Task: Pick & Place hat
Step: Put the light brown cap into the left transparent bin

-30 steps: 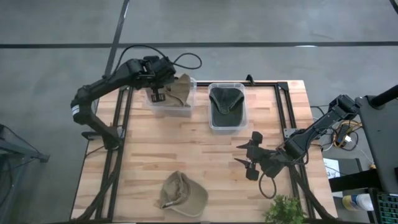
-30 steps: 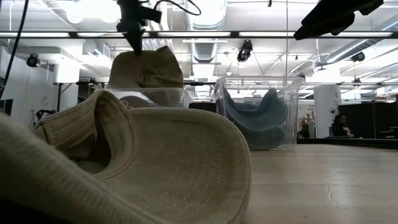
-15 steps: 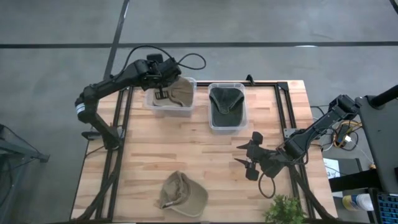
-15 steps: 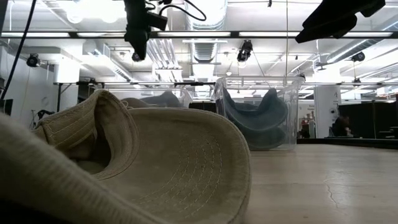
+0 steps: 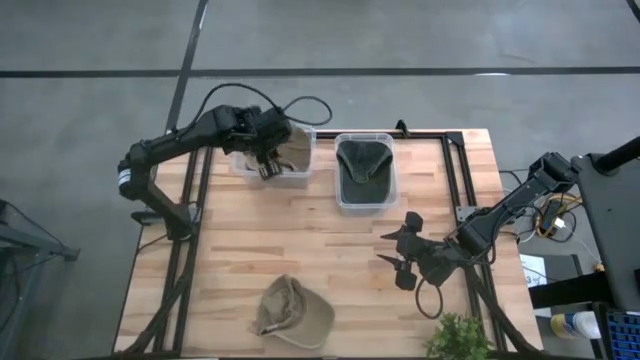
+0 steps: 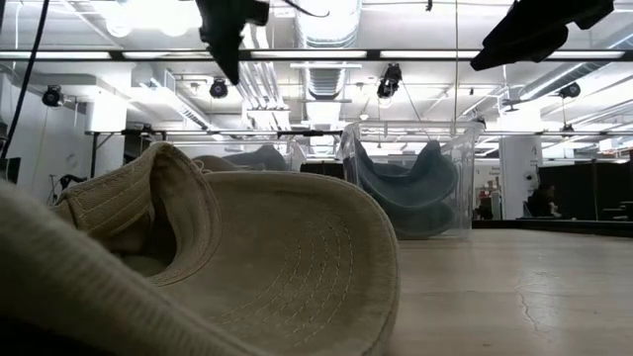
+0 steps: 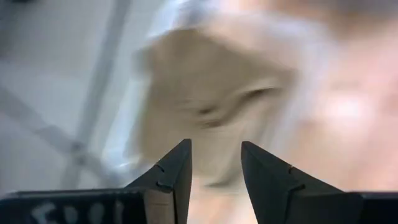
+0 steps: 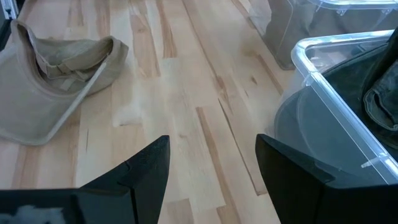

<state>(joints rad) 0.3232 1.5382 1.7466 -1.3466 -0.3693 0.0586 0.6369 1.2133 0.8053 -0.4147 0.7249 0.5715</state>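
Release done: left tool (image 5: pixel 264 168) hangs over the near-left rim of the left bin (image 5: pixel 243 164), fingers apart w/ nothing between them; the wrist view shows both fingers (image 7: pixel 169 174) spread and bare over a blurred tan shape. A sec ago that tool held the tan hat (image 5: pixel 290 150) up above the bin, the cloth dangling from it; half a sec ago the hat was already down inside and the tool had let go. Now the tool has slid a bit toward the bench (image 5: pixel 300 240) side of the bin while the hat sits where it fell, inside the bin against its right wall. In the low view the tool's tip (image 6: pixel 226 40) is high above the bin (image 6: pixel 259 156), no cloth under it.

So, judging by this, one hat is placed. Dark hat (image 5: pixel 362 165) lies in the right bin (image 5: pixel 384 198), unchanged. A 2nd tan cap (image 5: pixel 292 312) lies loose on the bench's near edge, well apart from both bins, prob. the next pick.

Right tool (image 5: pixel 402 258) waits well above the bench's right side, fingers wide apart, empty; no move over the last sec.
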